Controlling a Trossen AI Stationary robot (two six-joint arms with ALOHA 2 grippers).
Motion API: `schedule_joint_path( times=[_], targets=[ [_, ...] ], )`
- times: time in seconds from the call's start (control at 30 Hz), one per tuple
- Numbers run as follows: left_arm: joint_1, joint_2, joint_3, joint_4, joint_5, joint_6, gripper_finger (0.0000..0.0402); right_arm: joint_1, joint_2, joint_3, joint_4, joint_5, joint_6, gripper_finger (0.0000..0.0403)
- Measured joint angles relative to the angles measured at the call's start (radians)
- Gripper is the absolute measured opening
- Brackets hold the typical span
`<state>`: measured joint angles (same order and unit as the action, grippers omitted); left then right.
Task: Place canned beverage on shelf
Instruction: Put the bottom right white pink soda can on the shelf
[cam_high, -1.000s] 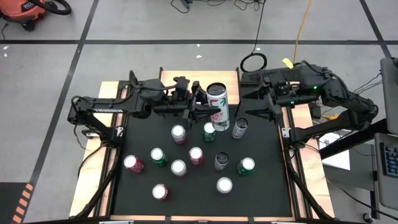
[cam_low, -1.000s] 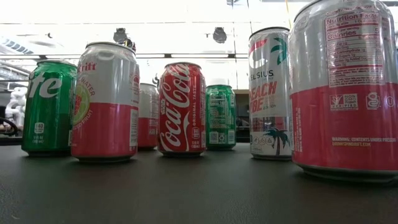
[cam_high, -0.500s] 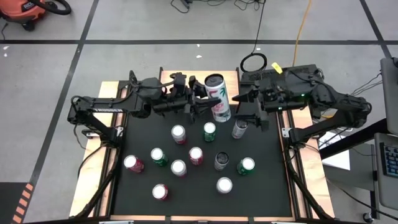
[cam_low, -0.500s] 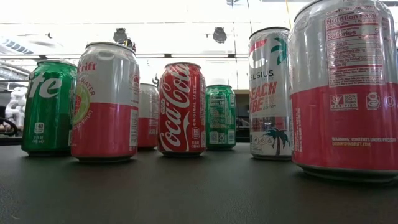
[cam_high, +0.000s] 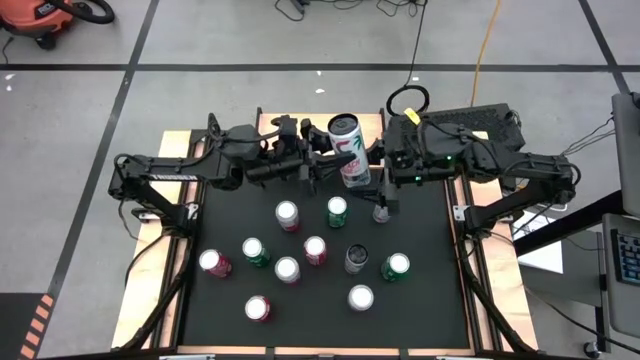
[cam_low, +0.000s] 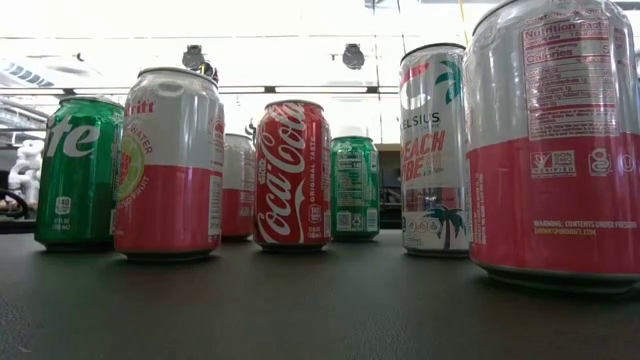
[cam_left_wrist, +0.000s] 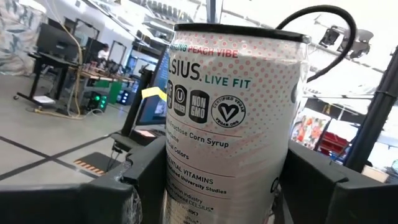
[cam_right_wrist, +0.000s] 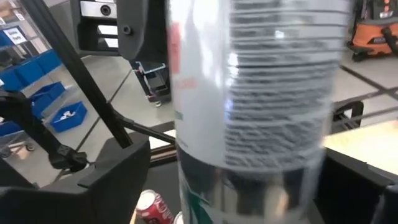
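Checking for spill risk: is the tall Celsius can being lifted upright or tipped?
Tilted: in the high view the Celsius can leans, its side showing, held in the left tool.

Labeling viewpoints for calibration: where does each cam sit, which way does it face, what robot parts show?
High: overhead, straight down on the table; both arms, left gripper holding the Celsius can, right gripper beside it.
Low: table height, level across a row of cans toward the room; no robot parts.
Left wrist: looks past its own fingers, clamped on the can.
Right wrist: its fingers flank the can.
Shared: high and both wrists see the Celsius can.
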<state>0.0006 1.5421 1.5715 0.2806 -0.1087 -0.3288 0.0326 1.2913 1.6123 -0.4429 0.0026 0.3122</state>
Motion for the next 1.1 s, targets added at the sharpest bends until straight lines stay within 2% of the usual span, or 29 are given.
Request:
schedule_joint_path(
  times=[0.6,0.87,1.1],
  targets=[
    [-0.001,0.000,0.000,-0.010,-0.004,0.002,0.0245,0.000,0.011,0.000,0.001,0.031,-0.019,0.0230],
    [-0.001,0.000,0.000,-0.015,0.002,-0.007,0.0249,0.000,0.008,0.000,-0.003,0.027,-0.017,0.0238],
    [-0.001,-0.022,0.000,-0.006,0.007,-0.055,0.0320,0.000,-0.004,-0.002,-0.010,0.017,-0.016,0.0232]
  ],
)
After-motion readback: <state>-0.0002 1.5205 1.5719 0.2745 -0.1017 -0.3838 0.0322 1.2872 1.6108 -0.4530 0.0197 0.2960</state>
